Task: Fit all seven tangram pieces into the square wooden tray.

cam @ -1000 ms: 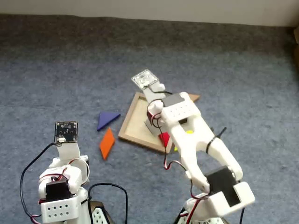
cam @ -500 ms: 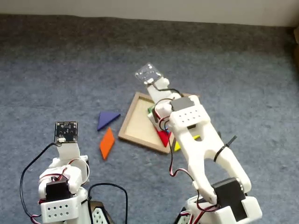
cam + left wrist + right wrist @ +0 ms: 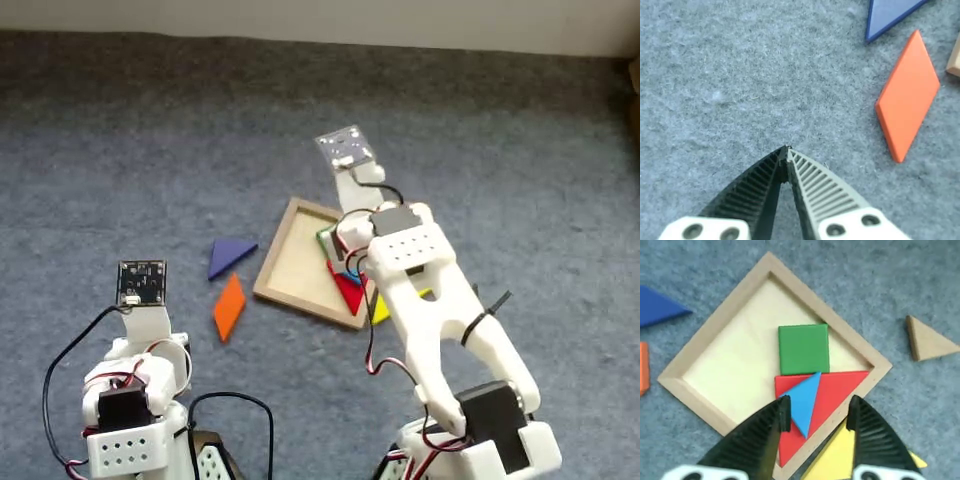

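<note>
High view: the tray sits turned like a diamond on the carpet, and its left half is bare wood, the open floor inside the rim. On the right side the green square has one corner close against the far wall. The red triangle lies with a short edge touching the square's nearer edge and runs out to the right wall. The light blue triangle lies tilted across the red one. Outside, the yellow triangle is just beside the right rim. The dark blue triangle and orange parallelogram lie apart from the tray on its left, and the wooden triangle lies off its far-right corner. My right arm stretches from the near right over the tray, wrist tipped down. My right gripper is spread, fingers either side of the light blue triangle; whether they touch it I cannot tell. My left arm is folded at the near left, my left gripper pinched together, tips meeting above bare carpet near the orange parallelogram.
</note>
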Controlling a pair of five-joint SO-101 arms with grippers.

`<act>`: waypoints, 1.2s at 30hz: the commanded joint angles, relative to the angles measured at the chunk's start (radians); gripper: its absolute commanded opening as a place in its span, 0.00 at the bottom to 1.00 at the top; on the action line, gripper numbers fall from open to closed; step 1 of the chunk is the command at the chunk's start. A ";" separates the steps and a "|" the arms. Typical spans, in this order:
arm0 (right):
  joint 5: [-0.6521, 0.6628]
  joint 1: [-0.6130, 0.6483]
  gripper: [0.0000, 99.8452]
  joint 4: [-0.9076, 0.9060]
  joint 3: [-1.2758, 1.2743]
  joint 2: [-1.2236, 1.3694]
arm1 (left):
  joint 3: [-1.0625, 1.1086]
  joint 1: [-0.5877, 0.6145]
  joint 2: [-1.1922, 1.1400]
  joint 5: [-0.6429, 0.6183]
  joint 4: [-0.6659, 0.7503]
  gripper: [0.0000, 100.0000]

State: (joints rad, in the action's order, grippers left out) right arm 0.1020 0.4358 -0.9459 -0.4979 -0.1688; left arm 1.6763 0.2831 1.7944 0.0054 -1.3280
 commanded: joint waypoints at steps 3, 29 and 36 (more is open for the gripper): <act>-0.018 -0.010 0.20 -0.004 -0.028 0.048 | 0.019 0.008 0.027 0.003 -0.005 0.01; 0.166 -0.082 0.20 0.125 0.039 0.148 | 0.019 0.008 0.027 0.003 -0.005 0.01; 0.241 -0.085 0.18 0.166 0.039 0.148 | 0.019 0.008 0.027 0.003 -0.005 0.01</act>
State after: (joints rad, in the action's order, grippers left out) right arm 0.3046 0.3636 -0.8078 -0.5117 -0.0123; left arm 1.6763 0.2831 1.7944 0.0054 -1.3280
